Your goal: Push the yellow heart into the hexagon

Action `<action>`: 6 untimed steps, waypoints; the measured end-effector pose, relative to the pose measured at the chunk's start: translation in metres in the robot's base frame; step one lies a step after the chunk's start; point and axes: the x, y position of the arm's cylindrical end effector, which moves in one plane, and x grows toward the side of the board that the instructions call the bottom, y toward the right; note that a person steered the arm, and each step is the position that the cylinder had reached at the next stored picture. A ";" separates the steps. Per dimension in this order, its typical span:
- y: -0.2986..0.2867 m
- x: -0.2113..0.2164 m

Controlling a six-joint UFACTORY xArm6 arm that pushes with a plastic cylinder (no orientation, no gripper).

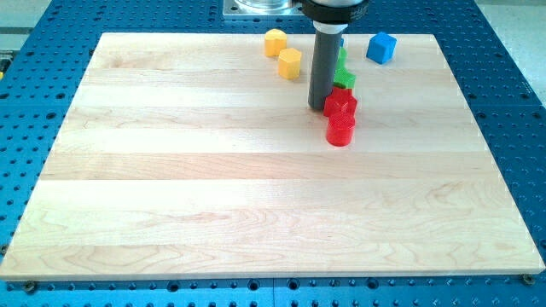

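Wooden board (256, 196) on a blue perforated table (512, 102), board takes up most of the view. All blocks sit spread from near the board's 12 o'clock edge to about its middle.

Dark rod (325, 64) comes down from the view's top, upright; my tip (319, 108) rests on the board, touching or just beside the upper red block on its 9 o'clock side. No jaws here, just a plain rod, nothing clamped.

Two red blocks: upper red block (341, 103), star-like but shape not clear, and a red cylinder-ish block (339, 130) at its 6 o'clock, the two touching. Green block (344, 77) at 12 o'clock of the upper red one, partly hidden by the rod, shape unclear. Blue cube (381, 47) at 1–2 o'clock of the green, apart from it.

Yellow hexagon (290, 63) at 10 o'clock of my tip, near but apart. Yellow heart (275, 41) at 11 o'clock of the hexagon, just beside it; can't tell if touching. Tip is well clear of the heart.
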 end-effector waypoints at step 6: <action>-0.120 -0.176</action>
